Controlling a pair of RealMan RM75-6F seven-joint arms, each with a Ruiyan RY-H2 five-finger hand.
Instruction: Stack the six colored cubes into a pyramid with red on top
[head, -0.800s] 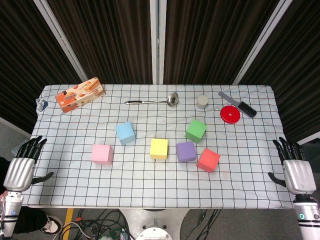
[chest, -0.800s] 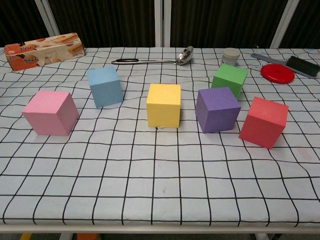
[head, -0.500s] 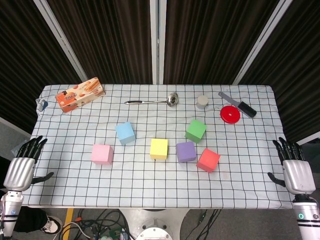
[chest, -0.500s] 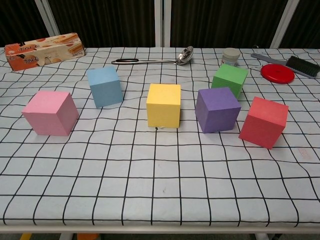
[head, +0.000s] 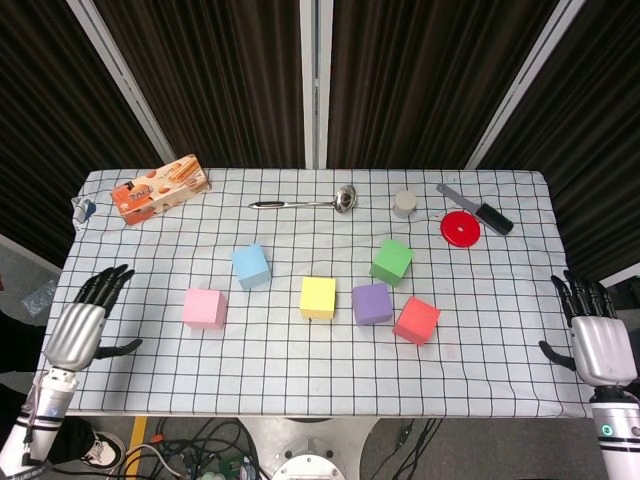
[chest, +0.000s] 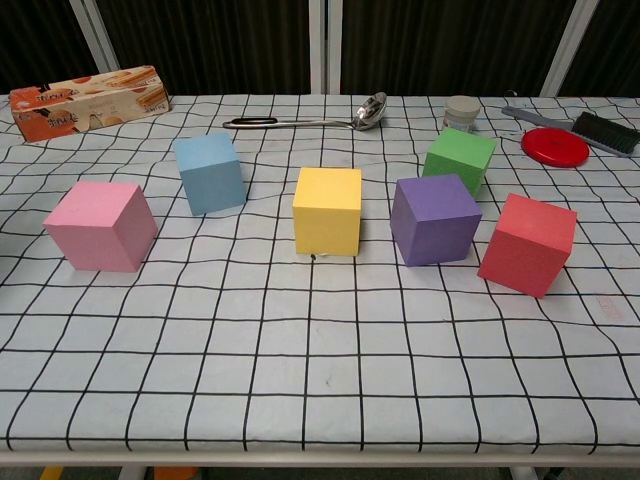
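step: start, 0 of 6 cubes stacked, all apart on table (head: 300, 375)
left hand (head: 78, 330): fingers apart, empty, nearest pink cube (head: 204, 308)
right hand (head: 598, 345): fingers apart, empty
next: reach, grasp base cube; red cube (head: 416, 320) last

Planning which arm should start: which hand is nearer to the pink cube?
The left hand. It sits just off the pink cube toward the table's left edge, fingers apart, while the right hand is at the far right edge, beyond the red cube.

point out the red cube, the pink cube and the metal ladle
red foam cube (chest: 527, 245), chest view, its front face
pink foam cube (chest: 100, 226), chest view, its front face
metal ladle (head: 345, 197), head view, its bowl
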